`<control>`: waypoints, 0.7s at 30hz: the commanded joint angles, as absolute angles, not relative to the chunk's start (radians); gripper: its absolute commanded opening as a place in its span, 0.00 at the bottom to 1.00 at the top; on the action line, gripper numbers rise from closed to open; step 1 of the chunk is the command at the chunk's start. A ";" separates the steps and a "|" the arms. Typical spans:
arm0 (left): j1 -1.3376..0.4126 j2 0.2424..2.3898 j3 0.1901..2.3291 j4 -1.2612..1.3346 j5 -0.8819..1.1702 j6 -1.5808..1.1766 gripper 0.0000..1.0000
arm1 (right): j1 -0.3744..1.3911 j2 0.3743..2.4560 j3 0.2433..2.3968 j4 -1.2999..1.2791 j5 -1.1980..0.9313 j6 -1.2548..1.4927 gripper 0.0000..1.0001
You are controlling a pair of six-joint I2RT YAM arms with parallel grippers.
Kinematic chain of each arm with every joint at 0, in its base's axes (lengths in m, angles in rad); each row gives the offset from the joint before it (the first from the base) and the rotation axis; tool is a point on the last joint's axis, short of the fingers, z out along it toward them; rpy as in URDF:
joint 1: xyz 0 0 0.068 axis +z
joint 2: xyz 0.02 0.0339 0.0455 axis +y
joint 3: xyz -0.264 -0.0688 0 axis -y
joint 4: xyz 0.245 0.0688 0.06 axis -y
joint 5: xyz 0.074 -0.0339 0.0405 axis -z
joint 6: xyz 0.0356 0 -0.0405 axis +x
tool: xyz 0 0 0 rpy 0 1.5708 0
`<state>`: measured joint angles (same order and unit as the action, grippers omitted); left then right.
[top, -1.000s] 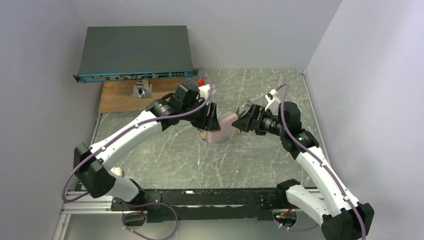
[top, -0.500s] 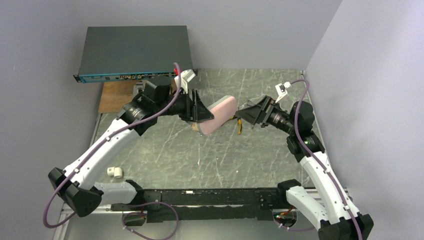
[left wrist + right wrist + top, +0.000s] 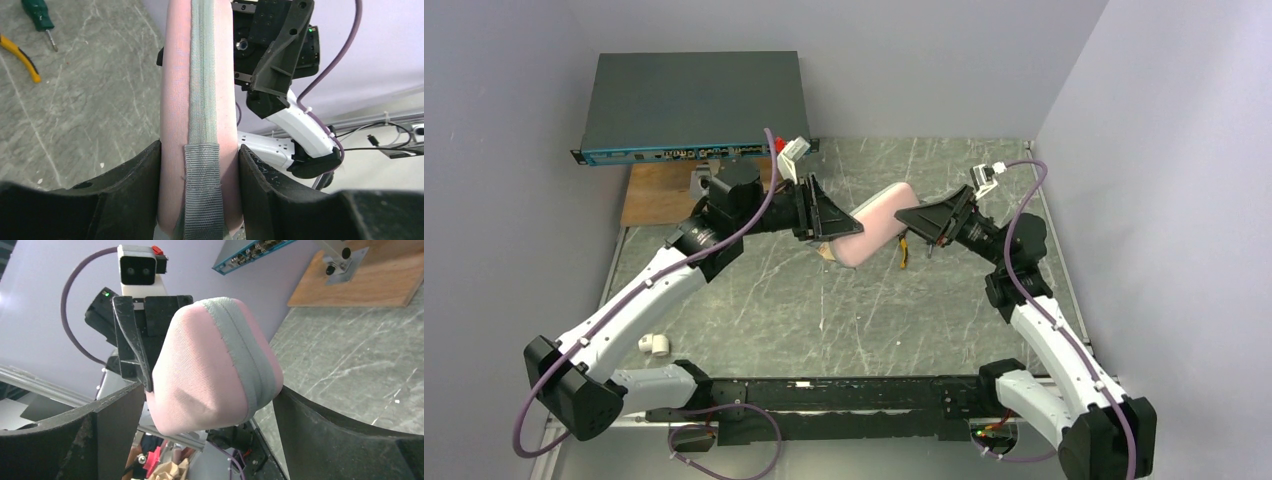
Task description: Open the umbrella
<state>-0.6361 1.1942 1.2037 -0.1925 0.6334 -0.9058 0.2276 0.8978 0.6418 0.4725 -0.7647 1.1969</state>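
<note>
The umbrella is not out yet: it sits inside its pink sleeve [image 3: 879, 215], which is held in the air over the middle of the table [image 3: 824, 310], tilted so one end points to about 8 o'clock in the overhead view and the other to about 2 o'clock. The left gripper [image 3: 839, 228] reaches in from 9 o'clock and is clamped across the lower end, its fingers [image 3: 145, 170] pressing both flanks of the sleeve with the grey seam [image 3: 200, 100] facing its camera. That grip looks meant to anchor the bundle and offer the free end to the other arm. The right gripper [image 3: 911, 215] comes from 3 o'clock with its jaws spread wide, and its own camera shows the rounded tip of the sleeve between them, touching neither side. I judge the step to be pulling the case off, so the next move calls for closing on fabric alone. Yellow-handled pliers [image 3: 903, 255] lie on the table below, at about 5 o'clock from the sleeve
</note>
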 commanded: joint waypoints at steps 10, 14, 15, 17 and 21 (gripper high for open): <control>-0.639 1.187 1.144 0.150 0.710 -1.065 0.00 | 0.226 1.061 0.608 0.974 -0.833 1.430 0.58; -0.641 1.183 1.147 0.110 0.700 -1.033 0.04 | 0.225 1.052 0.624 0.938 -0.850 1.410 0.30; -0.641 1.181 1.147 0.094 0.695 -1.020 0.16 | 0.225 1.046 0.629 0.917 -0.853 1.400 0.24; -0.640 1.172 1.161 0.029 0.667 -0.972 0.64 | 0.225 1.031 0.643 0.854 -0.861 1.362 0.16; -0.641 1.165 1.191 -0.113 0.631 -0.856 0.99 | 0.225 0.994 0.667 0.744 -0.868 1.312 0.12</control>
